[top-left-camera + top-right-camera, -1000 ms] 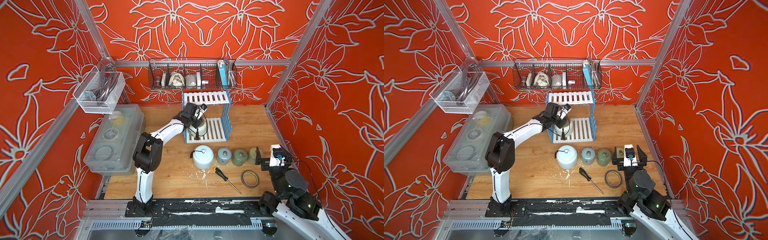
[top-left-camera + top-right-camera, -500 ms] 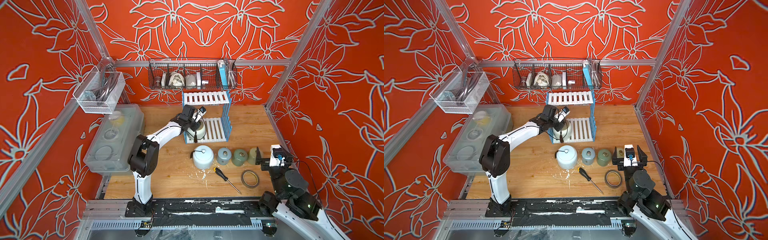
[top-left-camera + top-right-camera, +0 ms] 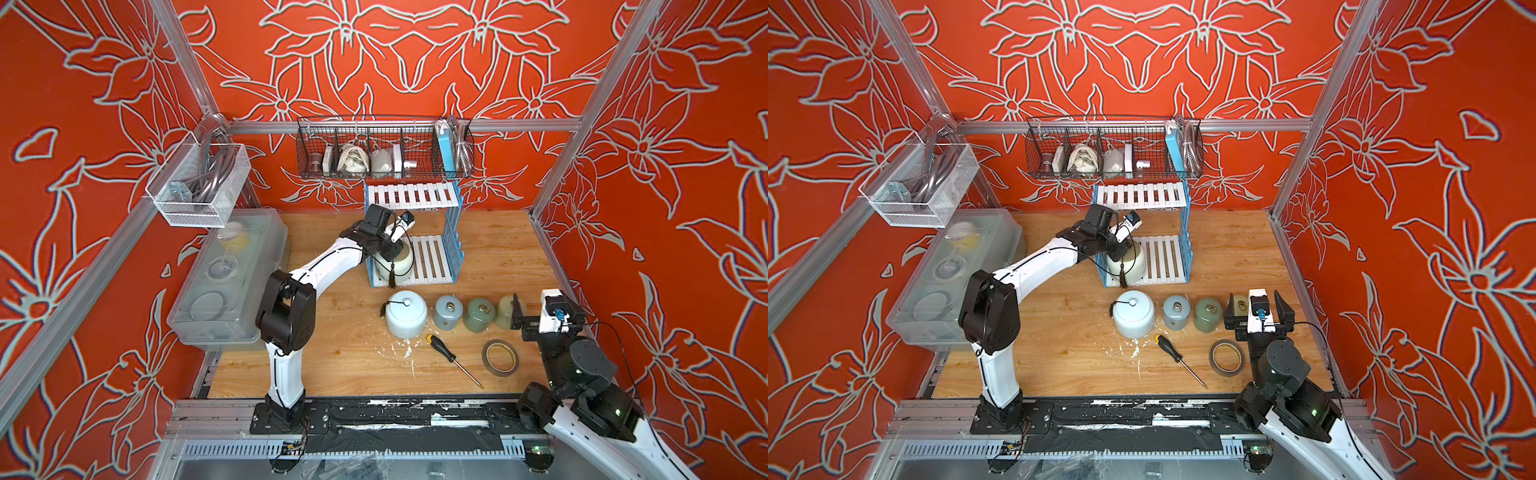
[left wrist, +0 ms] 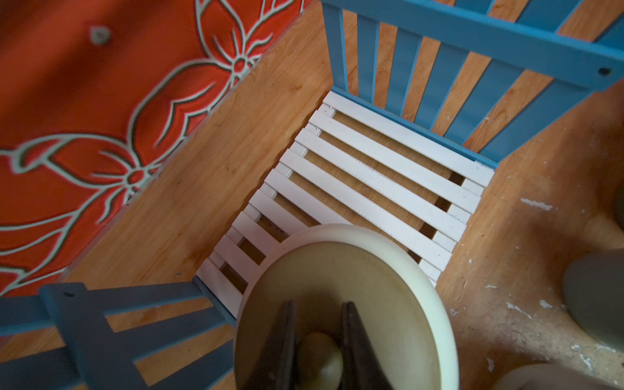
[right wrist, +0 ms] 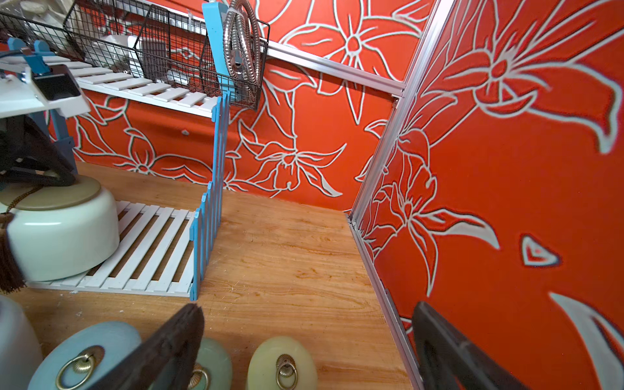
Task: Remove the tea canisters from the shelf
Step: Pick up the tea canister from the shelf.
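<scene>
A cream tea canister (image 3: 400, 266) with a brown tassel stands at the front left corner of the shelf's (image 3: 432, 259) lower white board. My left gripper (image 4: 319, 337) is shut on its lid knob, one dark finger (image 4: 283, 344) on each side. In both top views a pale blue-white (image 3: 1133, 313), a grey-blue (image 3: 1176, 311), a sage green (image 3: 1208, 312) and a yellow-green canister (image 3: 505, 311) stand in a row on the table in front of the shelf. My right gripper (image 5: 310, 314) is open and empty, raised near the yellow-green canister (image 5: 282, 364).
A screwdriver (image 3: 451, 357) and a tape roll (image 3: 500, 358) lie in front of the canister row. A clear plastic bin (image 3: 228, 282) stands at the left. A black wire basket (image 3: 384, 153) hangs above the shelf, and a clear mesh basket (image 3: 199, 187) hangs on the left wall.
My left gripper has drawn the cream canister a little toward the front edge of the lower board. The right arm has not moved.
</scene>
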Robot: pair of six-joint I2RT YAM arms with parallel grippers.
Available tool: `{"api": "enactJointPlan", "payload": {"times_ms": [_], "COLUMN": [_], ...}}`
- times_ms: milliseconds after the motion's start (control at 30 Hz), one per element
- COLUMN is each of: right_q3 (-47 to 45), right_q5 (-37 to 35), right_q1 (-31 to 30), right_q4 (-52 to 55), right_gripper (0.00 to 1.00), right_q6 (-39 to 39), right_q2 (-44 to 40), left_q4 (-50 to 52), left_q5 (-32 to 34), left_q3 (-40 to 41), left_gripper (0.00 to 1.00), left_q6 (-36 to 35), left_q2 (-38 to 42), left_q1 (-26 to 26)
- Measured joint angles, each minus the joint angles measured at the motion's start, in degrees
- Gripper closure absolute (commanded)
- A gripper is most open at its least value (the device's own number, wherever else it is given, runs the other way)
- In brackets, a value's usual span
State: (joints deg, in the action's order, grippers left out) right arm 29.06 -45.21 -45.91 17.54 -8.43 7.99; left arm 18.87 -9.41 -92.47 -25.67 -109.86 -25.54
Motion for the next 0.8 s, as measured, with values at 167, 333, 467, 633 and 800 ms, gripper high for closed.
{"api": "enactJointPlan", "payload": {"times_ms": [167,333,467,633,800], "right_q3": [0.0,0.0,0.0,0.0,0.0], "right_q5": [0.22,0.26,0.28,0.28,0.28], "right_q1": [0.07,0.28,0.28,0.28,0.39], "right_q4": [0.0,0.0,0.02,0.0,0.02], "right_gripper": [0.01,0.01,0.01,0.01,0.01], "right_q6": [0.0,0.0,0.0,0.0,0.0], "right_q2": [-0.17,-0.2,-0.2,-0.2,-0.22], "left_q4": [0.26,1.95,2.97,4.66,6.16], "left_q5": [-1.33,-2.34,-3.19,-4.22,-4.85], "left_q3": [-0.59,-0.59,-0.92,-3.58,-5.53], "left_gripper": [1.0,1.0,1.0,1.0,1.0], "left_q6": [0.22,0.44,0.59,1.18,1.03], "left_q2": [0.42,2.38,4.44,6.84,9.77], "left_q1": [-0.15,-0.7,-1.05,-1.16,-1.18]}}
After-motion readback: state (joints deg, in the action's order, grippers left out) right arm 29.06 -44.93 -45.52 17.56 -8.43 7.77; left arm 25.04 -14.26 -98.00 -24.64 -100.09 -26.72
